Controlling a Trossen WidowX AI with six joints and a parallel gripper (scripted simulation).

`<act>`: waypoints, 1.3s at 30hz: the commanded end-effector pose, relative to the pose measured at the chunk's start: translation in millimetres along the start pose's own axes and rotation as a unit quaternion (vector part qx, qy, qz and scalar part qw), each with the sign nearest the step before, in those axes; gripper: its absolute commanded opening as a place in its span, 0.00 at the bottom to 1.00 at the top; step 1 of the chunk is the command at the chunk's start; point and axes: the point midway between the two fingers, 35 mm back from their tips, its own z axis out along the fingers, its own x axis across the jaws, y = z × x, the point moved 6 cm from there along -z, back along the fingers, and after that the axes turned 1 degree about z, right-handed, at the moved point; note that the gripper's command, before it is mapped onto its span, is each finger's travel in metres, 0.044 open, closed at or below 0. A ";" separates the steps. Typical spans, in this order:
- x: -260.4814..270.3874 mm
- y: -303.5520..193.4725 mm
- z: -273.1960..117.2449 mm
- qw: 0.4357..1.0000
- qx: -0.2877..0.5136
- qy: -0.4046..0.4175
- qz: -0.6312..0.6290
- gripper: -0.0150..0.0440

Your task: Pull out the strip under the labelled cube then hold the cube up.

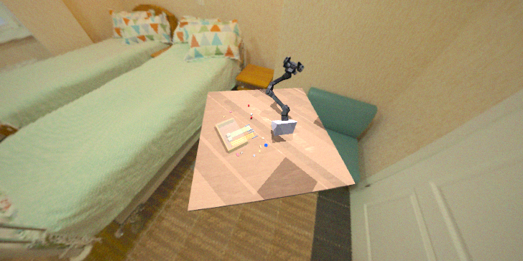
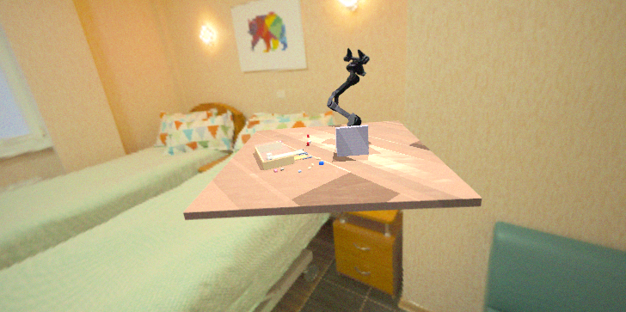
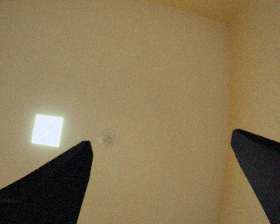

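A shallow pale yellow box [image 1: 238,147] [image 2: 277,162] stands on the left of the table. A pale strip [image 1: 240,132] [image 2: 287,154] and a yellow strip [image 1: 242,139] extend over its right side, with thin blue lines near their outer ends. A small whitish block [image 1: 228,135] [image 2: 268,156] is at the inner end of the pale strip. No label is readable, and I cannot tell which strip bears the labelled cube. My gripper [image 1: 295,62] [image 2: 354,51] [image 3: 163,143] is open and empty, raised high and pointing up, far from the box.
A grey upright panel [image 1: 284,128] [image 2: 352,140] stands in front of the arm's base, right of the box. A blue piece [image 1: 266,145] [image 2: 321,162], red pieces [image 1: 248,105] [image 2: 308,143] and several tiny pale and pink bits lie around the box on the table [image 1: 219,178] [image 2: 245,191].
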 end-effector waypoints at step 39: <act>-27.2 348.0 110.4 0.348 -0.458 -0.270 -0.773 0.93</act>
